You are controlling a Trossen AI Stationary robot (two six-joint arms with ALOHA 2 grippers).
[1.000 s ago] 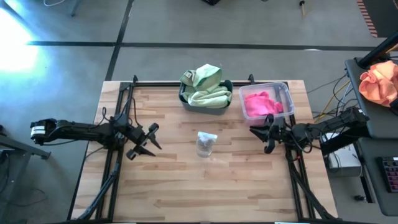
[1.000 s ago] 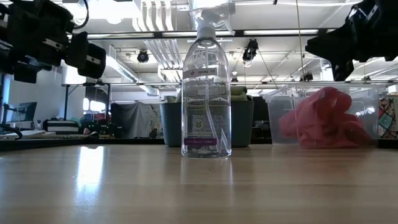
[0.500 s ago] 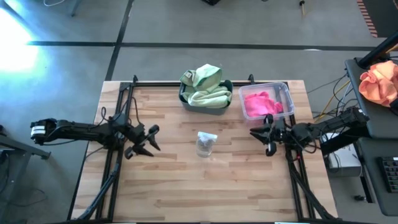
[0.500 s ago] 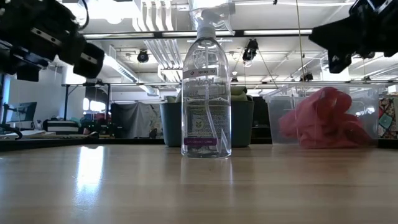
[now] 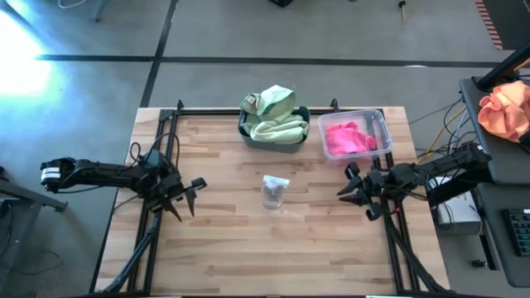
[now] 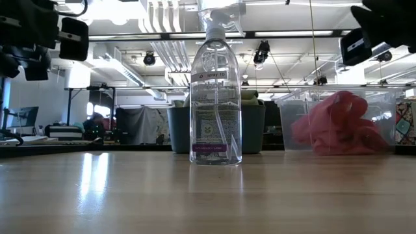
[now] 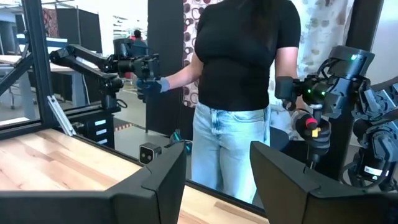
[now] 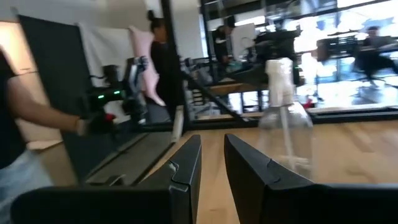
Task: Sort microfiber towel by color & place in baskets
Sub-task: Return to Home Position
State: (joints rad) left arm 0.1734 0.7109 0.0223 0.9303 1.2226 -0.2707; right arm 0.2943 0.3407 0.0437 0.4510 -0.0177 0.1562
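Light green microfiber towels (image 5: pixel 272 116) are heaped in the dark teal basket (image 5: pixel 245 132) at the table's far edge, hanging over its rim. Pink towels (image 5: pixel 346 137) lie in the clear basket (image 5: pixel 382 124) to its right; the low view shows them bunched against the basket's front wall (image 6: pixel 338 130). My left gripper (image 5: pixel 189 197) hovers open over the table's left part, well clear of both baskets, with nothing between its fingers (image 7: pixel 217 155). My right gripper (image 5: pixel 346 186) hovers near the clear basket's near side, its fingers a narrow gap apart (image 8: pixel 212 146) and empty.
A clear spray bottle (image 5: pixel 274 190) stands upright mid-table between the two grippers. An orange cloth bundle (image 5: pixel 505 112) lies off the table at the right. A person (image 7: pixel 242 74) stands beyond the table's edge in the left wrist view. Bare wood lies along the near half (image 5: pixel 273 248).
Both grippers have turned at the wrist while staying over the same spots. Each one has swung its fingers toward the table's near edge. Neither has opened or shut. The towels, baskets and bottle have not moved.
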